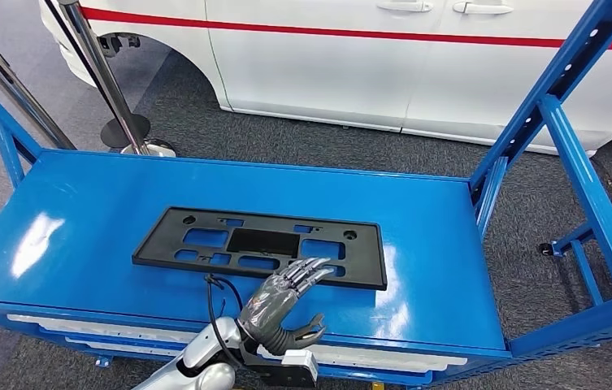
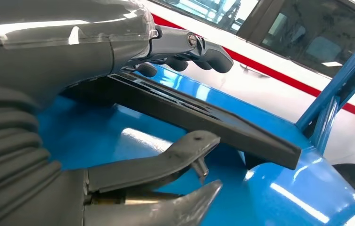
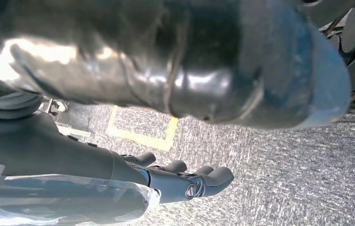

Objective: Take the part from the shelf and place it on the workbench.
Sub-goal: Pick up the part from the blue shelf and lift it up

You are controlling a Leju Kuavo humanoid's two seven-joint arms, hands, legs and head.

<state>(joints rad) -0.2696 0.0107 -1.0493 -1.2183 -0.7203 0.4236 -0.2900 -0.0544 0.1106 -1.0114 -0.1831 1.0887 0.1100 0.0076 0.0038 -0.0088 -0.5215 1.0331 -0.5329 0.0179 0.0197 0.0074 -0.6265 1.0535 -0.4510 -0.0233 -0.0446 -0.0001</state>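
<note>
Over the part (image 1: 260, 246), left hand (image 1: 283, 299) spread, holding nothing

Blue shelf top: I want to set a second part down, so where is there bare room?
The shelf top is bare left of the black part, and right of it up to the blue upright. The front middle is crowded: the left hand reaches over the part's near edge.

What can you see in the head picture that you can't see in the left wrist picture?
Head view alone: the whole black part with its cut-out windows, lying flat on the blue shelf, plus two shiny posts on the floor. Left wrist view alone: the thumb below the part's edge and the car's window. Both share the left hand with fingers over the part's near edge, and the white car with its red stripe.
</note>
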